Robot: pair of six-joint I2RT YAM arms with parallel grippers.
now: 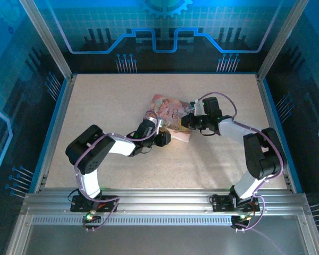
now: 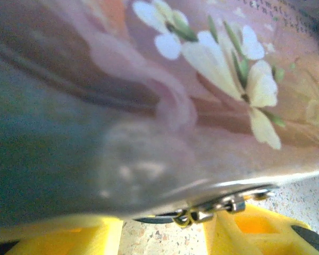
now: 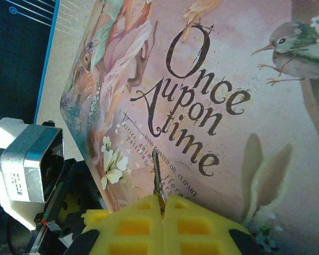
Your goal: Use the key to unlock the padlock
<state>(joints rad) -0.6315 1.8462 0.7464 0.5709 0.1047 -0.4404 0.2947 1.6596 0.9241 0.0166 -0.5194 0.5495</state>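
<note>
In the right wrist view my right gripper (image 3: 164,204) has its yellow fingers shut on the key (image 3: 156,172). The key's slim blade sticks out over the pink tin's lid (image 3: 228,79). From above, the right gripper (image 1: 187,121) hovers over the tin (image 1: 167,109), and the left gripper (image 1: 162,137) is at its near-left edge. In the left wrist view the left gripper (image 2: 165,228) is open, its yellow fingers (image 2: 244,228) apart under the tin's side (image 2: 149,79). A small metal clasp with a ring (image 2: 202,212) hangs between them. I cannot make out the padlock's body.
The tin lies tilted in the middle of the speckled table (image 1: 111,101). Aluminium rails (image 1: 159,199) run along the near edge, and blue-lit walls (image 1: 37,106) close in the sides. The left arm's grey camera housing (image 3: 29,164) sits close beside the tin's corner.
</note>
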